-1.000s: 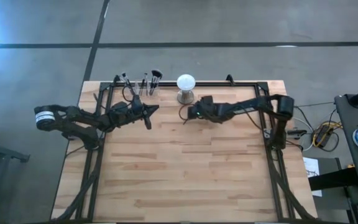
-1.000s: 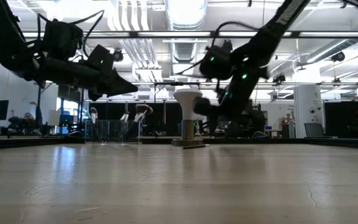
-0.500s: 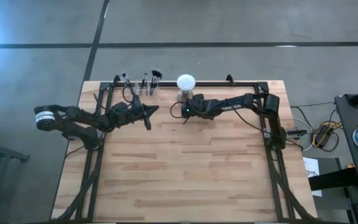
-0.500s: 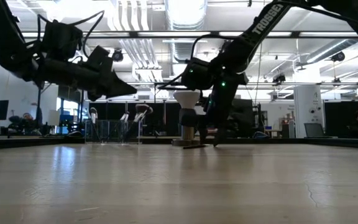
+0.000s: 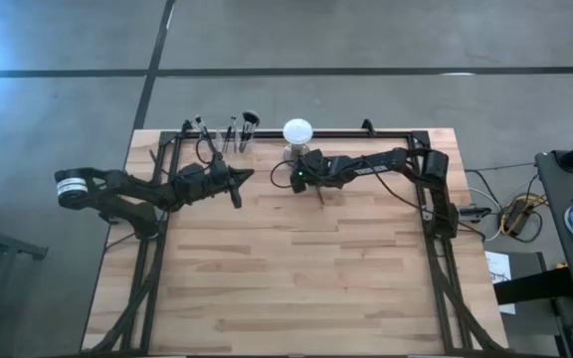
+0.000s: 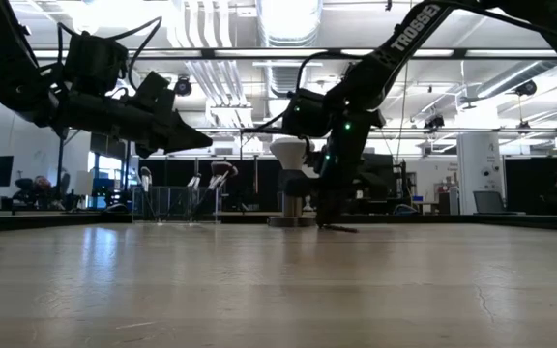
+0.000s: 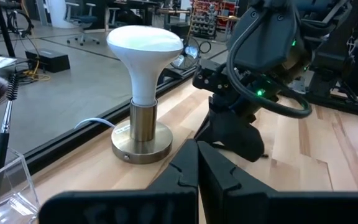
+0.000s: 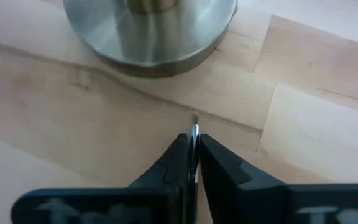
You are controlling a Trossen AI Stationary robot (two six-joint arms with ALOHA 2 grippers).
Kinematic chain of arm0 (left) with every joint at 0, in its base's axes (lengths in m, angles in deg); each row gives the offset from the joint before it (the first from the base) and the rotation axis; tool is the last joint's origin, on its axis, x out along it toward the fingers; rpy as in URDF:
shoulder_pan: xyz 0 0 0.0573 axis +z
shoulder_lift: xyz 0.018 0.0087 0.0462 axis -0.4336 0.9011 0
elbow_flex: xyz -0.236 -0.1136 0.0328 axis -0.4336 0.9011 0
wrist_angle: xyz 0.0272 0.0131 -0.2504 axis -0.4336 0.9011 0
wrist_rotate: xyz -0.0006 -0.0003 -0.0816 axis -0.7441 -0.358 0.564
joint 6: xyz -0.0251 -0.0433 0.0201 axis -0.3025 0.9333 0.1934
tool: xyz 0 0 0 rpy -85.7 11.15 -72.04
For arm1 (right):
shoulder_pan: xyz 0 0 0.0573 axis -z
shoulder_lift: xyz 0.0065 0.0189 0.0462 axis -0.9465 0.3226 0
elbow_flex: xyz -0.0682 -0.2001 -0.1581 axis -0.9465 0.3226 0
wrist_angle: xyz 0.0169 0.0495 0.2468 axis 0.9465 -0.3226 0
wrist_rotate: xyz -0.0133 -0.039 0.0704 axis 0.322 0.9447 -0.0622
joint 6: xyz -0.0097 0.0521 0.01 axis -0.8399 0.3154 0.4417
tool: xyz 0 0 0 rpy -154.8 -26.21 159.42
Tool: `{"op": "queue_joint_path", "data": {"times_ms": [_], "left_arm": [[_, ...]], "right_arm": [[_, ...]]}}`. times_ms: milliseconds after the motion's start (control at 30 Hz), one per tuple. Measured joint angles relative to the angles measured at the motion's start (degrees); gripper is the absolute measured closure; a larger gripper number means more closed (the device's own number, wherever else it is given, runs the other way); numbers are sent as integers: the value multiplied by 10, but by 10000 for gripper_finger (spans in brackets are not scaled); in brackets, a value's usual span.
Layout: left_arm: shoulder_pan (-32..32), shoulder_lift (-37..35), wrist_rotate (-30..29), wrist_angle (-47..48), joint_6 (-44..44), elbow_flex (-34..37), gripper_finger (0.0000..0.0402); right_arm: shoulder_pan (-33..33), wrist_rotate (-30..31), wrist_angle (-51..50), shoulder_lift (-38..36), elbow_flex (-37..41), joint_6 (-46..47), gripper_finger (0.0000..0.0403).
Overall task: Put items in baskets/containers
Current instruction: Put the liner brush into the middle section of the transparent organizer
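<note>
Near half of table [image 5: 296,278]: bare wood, open for my arms.
Far edge: clear cups [image 5: 225,144] with brushes [image 5: 248,126], then white globe on metal stand [image 5: 296,139].
Beside the stand: my right gripper [image 5: 299,177], low on the wood.
Before the cups: my left gripper [image 5: 239,180], raised.

Pinched between the right gripper [image 8: 192,163] fingers, only a thin silvery sliver of a brush [image 8: 195,146]; rest of it hidden behind the jaws, type not tellable. Just ahead of those jaws, metal stand [image 8: 149,31] cut off by the frame edge. Beside the left gripper [image 7: 197,163] jaws, clear cup [image 7: 2,186] cropped. Brushes in cups [image 5: 229,136] too small to count from above.
</note>
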Motion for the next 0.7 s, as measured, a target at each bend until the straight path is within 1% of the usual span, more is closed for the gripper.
{"op": "queue_joint_path", "data": {"times_ms": [200,333,500,600,700], "left_arm": [[0,0,0,1,16,0,402],[1,0,0,1,45,0,402],[2,-1,2,2,72,0,402],[2,-1,14,2,90,1,401],[2,-1,44,2,111,3,401]], "right_arm": [[-1,-36,-11,-3,3,-27,371],[-4,-43,-13,-4,6,-51,373],[-13,-48,-17,-8,8,-88,385],[-20,-56,-19,-20,15,-110,390],[-30,-77,-26,-45,31,-140,390]]}}
